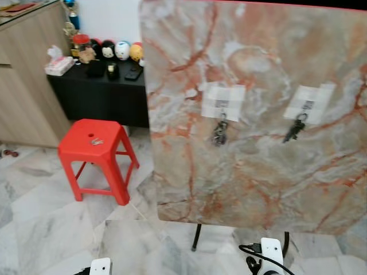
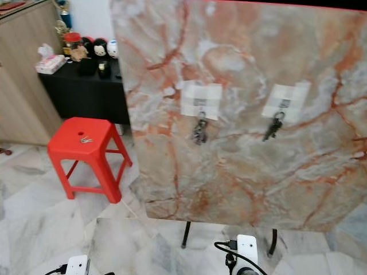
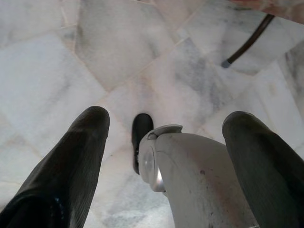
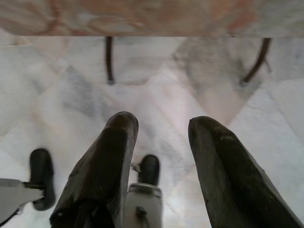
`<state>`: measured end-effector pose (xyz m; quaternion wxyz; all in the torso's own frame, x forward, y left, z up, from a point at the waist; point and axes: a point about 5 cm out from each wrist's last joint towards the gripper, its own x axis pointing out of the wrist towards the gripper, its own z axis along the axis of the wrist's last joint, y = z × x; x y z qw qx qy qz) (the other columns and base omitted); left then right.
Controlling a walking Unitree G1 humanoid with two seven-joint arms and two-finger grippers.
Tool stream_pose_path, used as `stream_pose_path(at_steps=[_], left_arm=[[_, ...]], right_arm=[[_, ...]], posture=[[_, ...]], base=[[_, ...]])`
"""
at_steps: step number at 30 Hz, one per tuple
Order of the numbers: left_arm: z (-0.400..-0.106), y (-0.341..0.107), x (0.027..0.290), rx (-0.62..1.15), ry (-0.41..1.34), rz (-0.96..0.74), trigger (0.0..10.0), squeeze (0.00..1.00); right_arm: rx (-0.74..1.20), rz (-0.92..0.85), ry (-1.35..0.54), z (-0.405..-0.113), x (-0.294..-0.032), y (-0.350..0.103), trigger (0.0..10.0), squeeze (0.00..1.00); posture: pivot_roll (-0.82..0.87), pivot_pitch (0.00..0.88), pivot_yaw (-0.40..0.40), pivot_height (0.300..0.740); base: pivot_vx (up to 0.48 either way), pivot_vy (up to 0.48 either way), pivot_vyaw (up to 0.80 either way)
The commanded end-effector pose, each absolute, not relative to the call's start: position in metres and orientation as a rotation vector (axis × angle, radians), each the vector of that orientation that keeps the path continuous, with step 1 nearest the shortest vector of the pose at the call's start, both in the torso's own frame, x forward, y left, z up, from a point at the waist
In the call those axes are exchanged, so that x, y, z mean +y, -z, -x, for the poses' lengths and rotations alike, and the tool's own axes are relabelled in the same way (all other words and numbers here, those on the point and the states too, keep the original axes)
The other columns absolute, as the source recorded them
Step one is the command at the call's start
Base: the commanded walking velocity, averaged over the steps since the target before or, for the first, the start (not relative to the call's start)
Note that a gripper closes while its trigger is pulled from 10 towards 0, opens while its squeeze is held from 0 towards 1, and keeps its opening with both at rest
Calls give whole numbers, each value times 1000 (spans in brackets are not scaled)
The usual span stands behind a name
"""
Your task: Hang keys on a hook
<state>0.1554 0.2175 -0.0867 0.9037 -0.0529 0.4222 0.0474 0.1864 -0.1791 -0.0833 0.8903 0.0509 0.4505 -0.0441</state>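
A small bunch of keys (image 1: 96, 141) lies on top of a red plastic stool (image 1: 80, 150) at the left. To its right stands an upright marble board (image 1: 258, 177) bearing two taped-on hooks. A dark key bunch (image 1: 220, 133) hangs from the left hook (image 1: 222, 105). Another key bunch (image 1: 295, 129) hangs from the right hook (image 1: 308, 105). Both arms hang low over the floor in front of the board. My left gripper (image 3: 166, 116) is open and holds nothing. The right gripper (image 4: 164, 121) is open too, with nothing between its fingers.
The board rests on thin black legs (image 1: 196, 238) over a marble tile floor. Behind the stool a black table (image 1: 103, 94) carries figurines and a tissue box (image 1: 59, 66). A wooden cabinet (image 1: 23, 86) flanks it at the far left.
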Motion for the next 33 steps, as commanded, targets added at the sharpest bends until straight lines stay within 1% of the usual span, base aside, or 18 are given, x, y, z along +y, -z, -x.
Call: stream_pose_path(at_steps=[1, 11, 24, 33], left_arm=[[-150, 89, 219, 892, -101, 110, 10000, 0], [-156, 86, 219, 866, -100, 114, 10000, 0], [-158, 85, 219, 860, -103, 119, 10000, 0], [-154, 87, 220, 873, -108, 121, 10000, 0]], right_arm=[[946, -106, 99, -184, -181, 84, 10000, 0], [966, -101, 104, -179, -181, 87, 10000, 0], [954, -110, 113, -182, -181, 86, 10000, 0], [958, -116, 119, -181, -181, 86, 10000, 0]], posture=[[117, 4, -63, 740], [119, 33, -59, 740], [126, 67, -60, 740], [126, 92, -59, 740]], base=[[0, 289, 0], [0, 314, 0], [0, 343, 0], [0, 480, 0]])
